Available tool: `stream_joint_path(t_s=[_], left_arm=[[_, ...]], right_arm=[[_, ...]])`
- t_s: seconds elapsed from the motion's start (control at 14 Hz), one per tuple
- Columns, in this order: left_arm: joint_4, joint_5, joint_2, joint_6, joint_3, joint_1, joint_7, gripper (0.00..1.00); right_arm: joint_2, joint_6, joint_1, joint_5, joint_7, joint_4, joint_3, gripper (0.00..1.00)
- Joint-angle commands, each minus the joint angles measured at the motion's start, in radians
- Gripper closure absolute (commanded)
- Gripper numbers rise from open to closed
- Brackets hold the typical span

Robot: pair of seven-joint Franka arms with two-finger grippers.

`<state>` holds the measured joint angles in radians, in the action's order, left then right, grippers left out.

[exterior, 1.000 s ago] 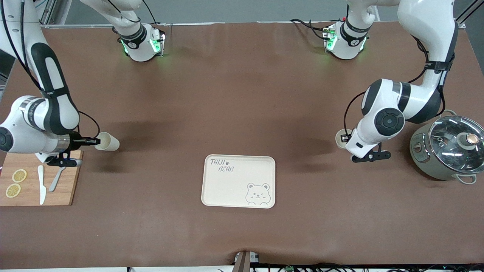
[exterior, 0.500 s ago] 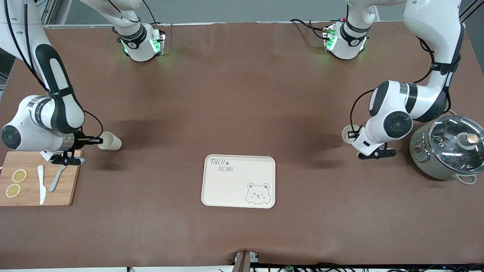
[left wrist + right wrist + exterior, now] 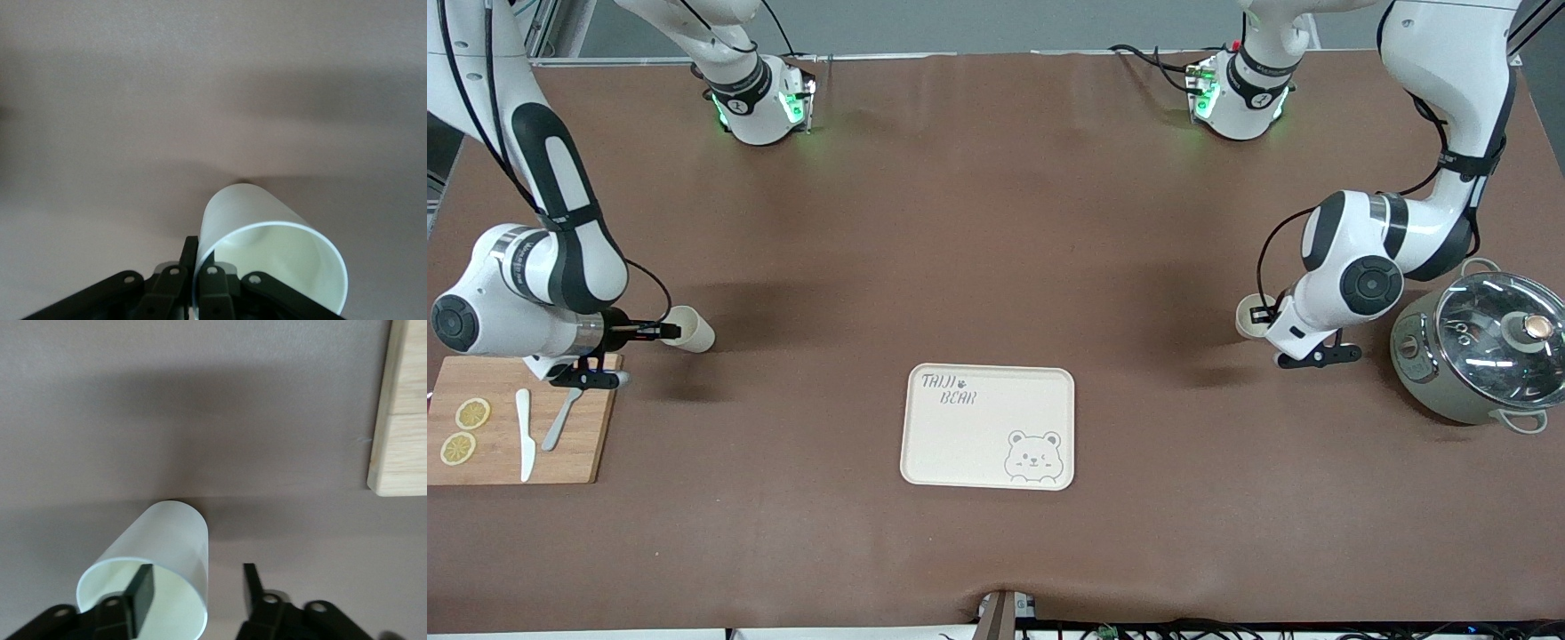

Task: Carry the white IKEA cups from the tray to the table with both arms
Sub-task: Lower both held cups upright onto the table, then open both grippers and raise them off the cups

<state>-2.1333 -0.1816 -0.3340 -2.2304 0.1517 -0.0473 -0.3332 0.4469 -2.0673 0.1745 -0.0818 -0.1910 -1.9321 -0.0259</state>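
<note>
White cups are sitting off the bare tray (image 3: 989, 427) on the brown worktop (image 3: 996, 267): the right pincer (image 3: 193, 590) is standing open astride one cup's (image 3: 157, 557) rim, apparently releasing it, while the left pincer (image 3: 193, 283) is pinching the other cup's (image 3: 267, 240) wall.

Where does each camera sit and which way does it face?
Front view: high across the table, facing the bases; left arm, right arm, tray.
Left wrist view: on left wrist, looking past left hand, shut on pot-side cup.
Right wrist view: on right wrist; right hand open, one finger inside board-side cup.
Shared: front and right wrist views both show the cutting board.
</note>
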Motion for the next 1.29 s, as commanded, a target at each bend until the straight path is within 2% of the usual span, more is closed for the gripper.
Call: stream_joint_path(t_s=[0.0, 0.07, 0.14, 0.21, 0.29, 0.57, 0.71, 0.79, 1.0, 1.21], left_arm=[[-0.028, 0.022, 0.021, -0.040, 0.014, -0.012, 0.007, 0.91], [-0.027, 0.022, 0.012, -0.044, 0.014, -0.011, 0.007, 0.83], [-0.024, 0.022, 0.012, -0.046, 0.012, -0.011, 0.005, 0.60], [-0.023, 0.022, 0.026, -0.041, 0.012, -0.009, 0.006, 0.26], [-0.019, 0.022, 0.047, -0.023, 0.012, -0.009, 0.010, 0.00], [0.027, 0.020, 0.148, 0.093, 0.014, -0.009, 0.043, 0.00], [0.081, 0.022, 0.185, 0.148, 0.012, -0.011, 0.118, 0.00], [0.119, 0.022, 0.190, 0.184, 0.012, -0.012, 0.150, 0.00], [0.315, 0.022, 0.167, 0.352, 0.012, -0.012, 0.177, 0.00], [0.443, 0.022, 0.147, 0.387, 0.011, -0.012, 0.232, 0.00]], right_arm=[[-0.045, 0.196, -0.004, 0.019, 0.010, 0.072, 0.011, 0.00], [-0.047, 0.334, -0.018, 0.023, 0.012, 0.147, 0.011, 0.00], [-0.042, 0.369, -0.044, 0.025, 0.016, 0.219, 0.008, 0.00], [-0.042, 0.374, -0.055, 0.033, 0.016, 0.243, 0.006, 0.00], [-0.042, 0.383, -0.055, 0.042, 0.016, 0.281, 0.009, 0.00], [-0.016, 0.724, -0.076, 0.043, 0.012, 0.605, 0.011, 0.00], [-0.022, 0.797, -0.076, 0.040, 0.013, 0.733, 0.009, 0.00], [-0.024, 0.805, -0.082, 0.042, 0.012, 0.769, 0.014, 0.00], [-0.053, 0.868, -0.150, 0.071, 0.010, 0.818, 0.009, 0.00], [-0.206, 0.900, -0.211, 0.073, 0.018, 0.779, 0.012, 0.00]])
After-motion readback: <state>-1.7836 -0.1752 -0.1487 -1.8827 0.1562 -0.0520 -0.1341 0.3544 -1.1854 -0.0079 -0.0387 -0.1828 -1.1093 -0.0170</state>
